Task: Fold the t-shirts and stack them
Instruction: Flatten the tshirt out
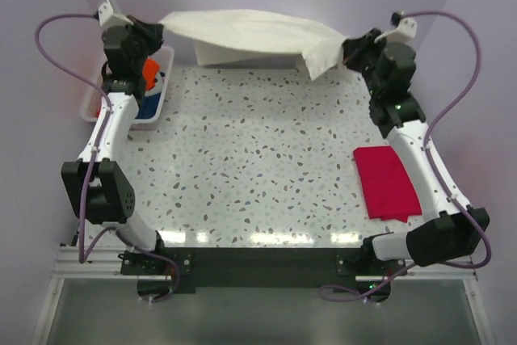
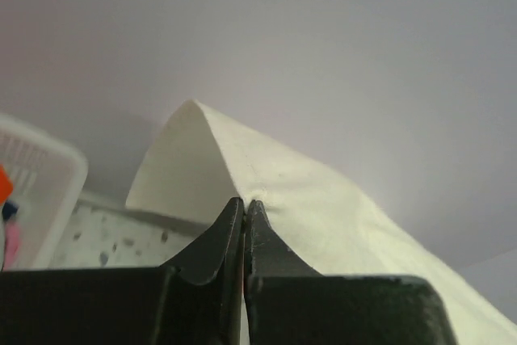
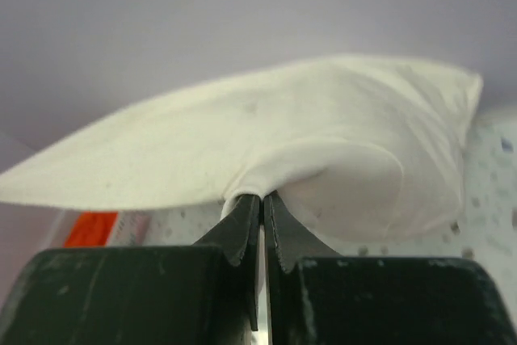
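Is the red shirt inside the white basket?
No, the red shirt lies folded flat on the right side of the table, far from the white basket at the left.

Cream t-shirt [image 1: 250, 34] soft matt cloth, faintly creased, red t-shirt [image 1: 386, 182] smooth matt cloth, bench [image 1: 258, 167] speckled stone-look top w/ glossy sheen, basket [image 1: 164, 90] white slatted plastic, left pincer [image 2: 244, 204] & right pincer [image 3: 262, 197] matt black plastic.

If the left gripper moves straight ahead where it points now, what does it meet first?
The left gripper is shut on the cream-white t-shirt; beyond that cloth, probably the purple back wall, depth unclear.
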